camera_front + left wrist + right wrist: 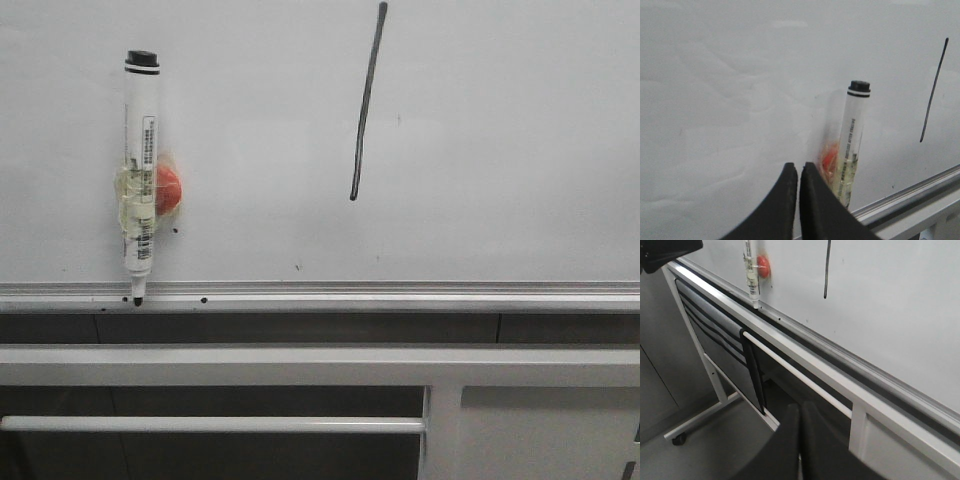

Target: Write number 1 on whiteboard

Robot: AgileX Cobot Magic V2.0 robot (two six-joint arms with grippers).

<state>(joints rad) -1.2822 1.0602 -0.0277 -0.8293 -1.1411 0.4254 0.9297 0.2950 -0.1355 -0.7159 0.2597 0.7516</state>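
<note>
Front view is showing the number 1 (367, 100) sitting finished on the whiteboard (500, 200), marker (140, 175) parked beside it, both claws pressed together, empty.

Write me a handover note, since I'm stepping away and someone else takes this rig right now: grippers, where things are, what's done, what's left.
Left gripper: jaws shut, empty, off to the left of the marker.
Right gripper: jaws shut, empty, low by the white metal stand, away from the board.
The large pale glossy whiteboard carries the number 1, a thin dark, slightly slanted stroke right of centre.
The white-barrelled marker with black cap sits upright on the board with a red-orange blob at its side, tip on the ribbed aluminium rail.
Done: the stroke is written and the marker released.
Left: apparently nothing but parking the arms.
</note>
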